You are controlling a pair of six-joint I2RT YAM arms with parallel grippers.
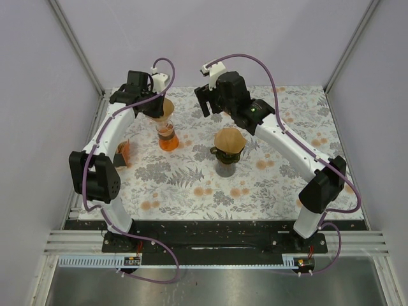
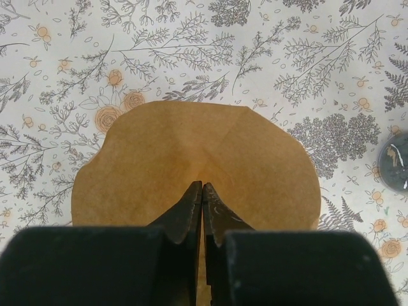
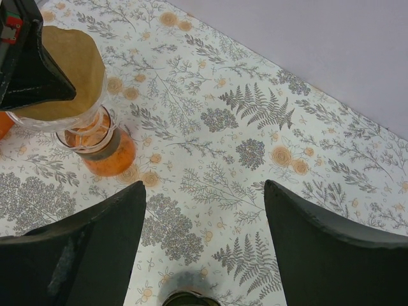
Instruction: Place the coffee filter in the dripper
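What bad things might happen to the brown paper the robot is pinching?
The left gripper pinches the paper filter right over the flask of orange liquid, already in the clear dripper on top, so it might get pulled out again.
The other dripper already seems to hold a second filter.
The open right gripper hangs near the dripper; the arms might bump.

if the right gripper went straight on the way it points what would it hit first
Probably the floral tablecloth: the open right gripper aims at bare cloth. The flask stands off to one side, out of that line, though depth is unclear.
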